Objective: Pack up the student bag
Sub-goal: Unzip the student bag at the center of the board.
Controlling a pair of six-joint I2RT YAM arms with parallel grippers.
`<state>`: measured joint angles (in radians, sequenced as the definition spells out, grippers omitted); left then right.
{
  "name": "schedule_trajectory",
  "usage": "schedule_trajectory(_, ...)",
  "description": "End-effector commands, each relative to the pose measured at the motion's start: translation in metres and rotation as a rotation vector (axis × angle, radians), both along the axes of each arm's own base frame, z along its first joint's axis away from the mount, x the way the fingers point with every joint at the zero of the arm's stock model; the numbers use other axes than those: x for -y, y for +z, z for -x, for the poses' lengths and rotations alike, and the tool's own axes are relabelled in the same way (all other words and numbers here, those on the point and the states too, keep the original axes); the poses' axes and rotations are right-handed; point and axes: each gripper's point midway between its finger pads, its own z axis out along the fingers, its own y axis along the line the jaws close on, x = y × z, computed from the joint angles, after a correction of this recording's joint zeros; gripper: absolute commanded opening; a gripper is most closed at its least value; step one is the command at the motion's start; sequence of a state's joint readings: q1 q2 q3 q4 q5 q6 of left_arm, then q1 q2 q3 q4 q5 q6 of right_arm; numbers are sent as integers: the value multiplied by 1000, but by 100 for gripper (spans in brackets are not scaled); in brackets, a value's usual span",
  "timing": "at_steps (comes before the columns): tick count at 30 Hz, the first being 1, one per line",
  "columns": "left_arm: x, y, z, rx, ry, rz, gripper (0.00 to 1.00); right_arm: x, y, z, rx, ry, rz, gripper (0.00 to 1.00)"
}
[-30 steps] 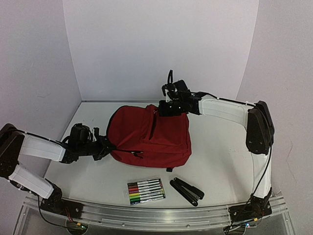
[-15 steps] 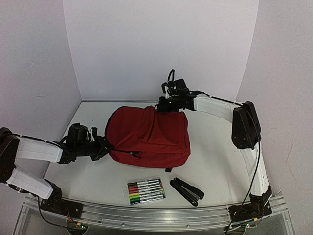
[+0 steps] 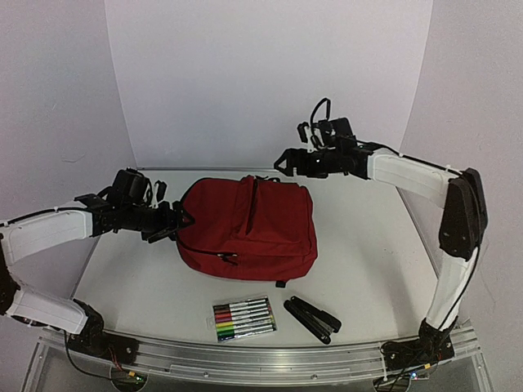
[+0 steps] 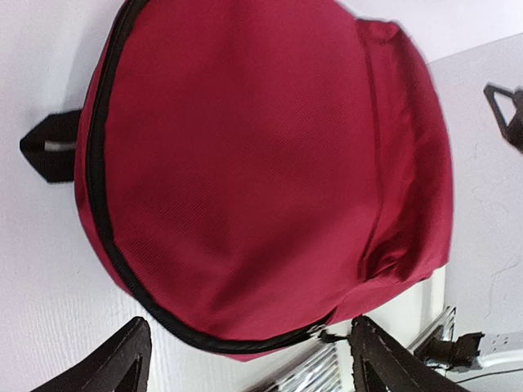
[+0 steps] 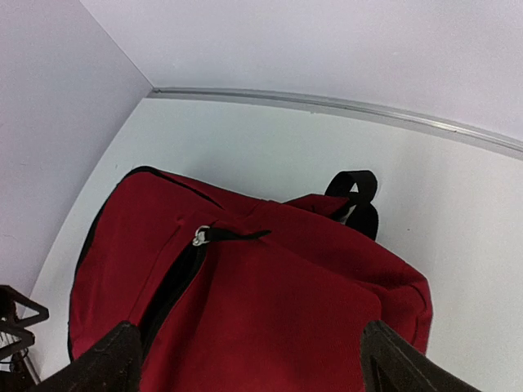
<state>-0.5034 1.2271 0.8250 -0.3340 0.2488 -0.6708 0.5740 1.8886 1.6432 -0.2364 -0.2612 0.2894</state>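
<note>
The student bag point(image 3: 249, 224), dark red with black zippers, lies flat in the middle of the table. My left gripper point(image 3: 176, 220) hovers open at its left edge; in the left wrist view its fingers point(image 4: 122, 363) stand wide apart over the bag point(image 4: 261, 163), near a zipper pull point(image 4: 327, 335). My right gripper point(image 3: 282, 163) hangs open above the bag's far end. In the right wrist view the bag point(image 5: 270, 310) shows a zipper pull point(image 5: 200, 235), a dark gap along the zipper and a black handle loop point(image 5: 357, 200). Neither gripper holds anything.
A clear pack of coloured markers point(image 3: 243, 318) and a black folded tool point(image 3: 312, 318) lie near the front edge, in front of the bag. White walls close the table at the back and sides. A metal rail point(image 3: 261, 359) runs along the front.
Both grippers were shut at the bag's edges; now both are open and off it. The left arm has lifted and drawn back left, the right gripper has risen to the right.
</note>
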Motion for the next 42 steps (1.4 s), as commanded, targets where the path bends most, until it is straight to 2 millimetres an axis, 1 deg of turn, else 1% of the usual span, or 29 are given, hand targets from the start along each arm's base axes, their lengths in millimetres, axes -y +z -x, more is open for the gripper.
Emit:
schedule_trajectory(1, 9, 33, -11, 94, -60, -89, 93, 22, 21, 37, 9, -29, -44, 98)
schedule_trajectory(3, 25, 46, -21, 129, -97, -73, 97, 30, 17, 51, -21, -39, -58, 96)
schedule_trajectory(6, 57, 59, -33, 162, -174, -57, 100, 39, -9, 66, -93, -59, -53, 90)
schedule_trajectory(8, 83, 63, -42, 178, -232, -64, 100, 42, -21, 73, -129, -67, -60, 90)
schedule_trajectory(9, 95, 63, -46, 183, -253, -73, 100, 41, -29, 76, -145, -63, -67, 89)
schedule_trajectory(10, 106, 58, -49, 178, -271, -87, 100, 40, -35, 79, -162, -58, -75, 88)
schedule_trajectory(11, 114, 59, -51, 184, -285, -95, 100, 38, -41, 81, -176, -54, -83, 87)
schedule_trajectory(13, 129, 52, -59, 178, -304, -116, 100, 33, -51, 84, -198, -47, -91, 82)
schedule_trajectory(15, 140, 44, -67, 166, -319, -129, 100, 31, -63, 84, -225, -51, -88, 78)
schedule_trajectory(17, 150, 39, -71, 158, -335, -135, 100, 29, -71, 84, -241, -51, -89, 68)
schedule_trajectory(18, 153, 34, -73, 152, -342, -140, 100, 27, -74, 84, -246, -48, -91, 65)
schedule_trajectory(20, 158, 33, -77, 155, -348, -145, 100, 24, -78, 83, -254, -40, -97, 59)
schedule_trajectory(23, 159, 26, -84, 146, -343, -177, 98, 21, -85, 83, -266, -32, -98, 50)
schedule_trajectory(26, 155, 17, -87, 121, -328, -222, 87, 20, -91, 81, -275, -31, -97, 42)
schedule_trajectory(28, 152, 15, -88, 115, -315, -236, 78, 19, -93, 82, -277, -31, -95, 35)
schedule_trajectory(29, 149, 14, -87, 114, -306, -243, 72, 19, -94, 81, -277, -33, -94, 31)
schedule_trajectory(32, 139, 16, -88, 121, -261, -266, 51, 22, -97, 81, -277, -43, -87, 18)
schedule_trajectory(34, 131, 13, -89, 119, -228, -291, 40, 24, -98, 80, -273, -54, -79, 10)
schedule_trajectory(36, 127, 11, -89, 113, -213, -302, 27, 28, -97, 79, -263, -74, -73, 3)
schedule_trajectory(37, 126, 10, -88, 108, -209, -304, 21, 30, -96, 77, -254, -86, -69, 1)
schedule_trajectory(40, 121, 7, -87, 100, -192, -312, 5, 39, -91, 71, -218, -136, -50, 0)
schedule_trajectory(41, 120, 7, -86, 101, -187, -311, 2, 43, -90, 68, -203, -159, -39, 0)
schedule_trajectory(42, 119, 7, -85, 99, -184, -310, 1, 46, -89, 65, -191, -171, -28, 0)
